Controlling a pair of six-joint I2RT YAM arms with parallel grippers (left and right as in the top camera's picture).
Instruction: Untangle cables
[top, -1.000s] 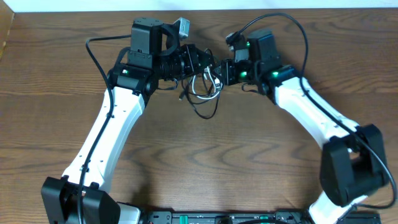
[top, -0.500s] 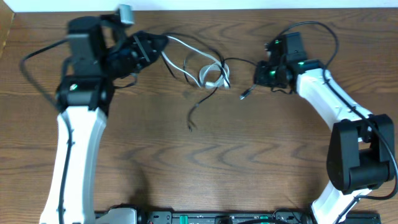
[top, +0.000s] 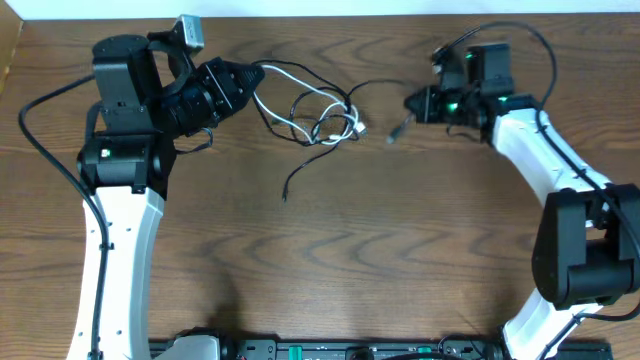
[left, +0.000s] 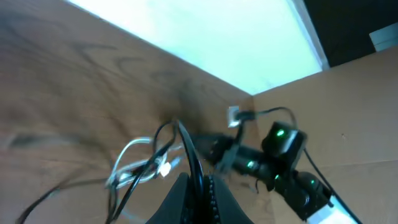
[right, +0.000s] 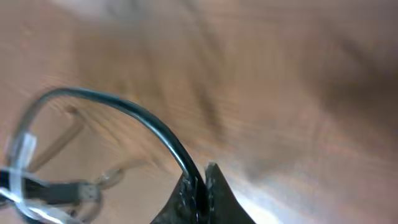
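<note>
The black cable (top: 322, 108) and the white cable (top: 300, 78) lie tangled in loose loops at the table's back middle. My left gripper (top: 243, 80) is at their left end and, in the left wrist view, my left gripper (left: 196, 186) is shut on the black cable (left: 186, 146). White strands (left: 127, 167) run up beside its fingers. My right gripper (top: 412, 103) is to the right of the tangle, and in the right wrist view my right gripper (right: 200, 180) is shut on the black cable (right: 124, 106). A plug end (top: 396, 130) hangs below it. A black tail end (top: 287, 192) trails forward.
The wooden table (top: 350, 250) stretches toward the front. A white wall edge (top: 330, 8) runs along the back. Thick black arm wires (top: 520, 35) arc over the right arm. The right arm (left: 280, 168) shows in the left wrist view.
The two grippers, close together a second ago, have pulled apart, left going left and right going right. The tangle is stretched out between them and the black tail has shifted left.
</note>
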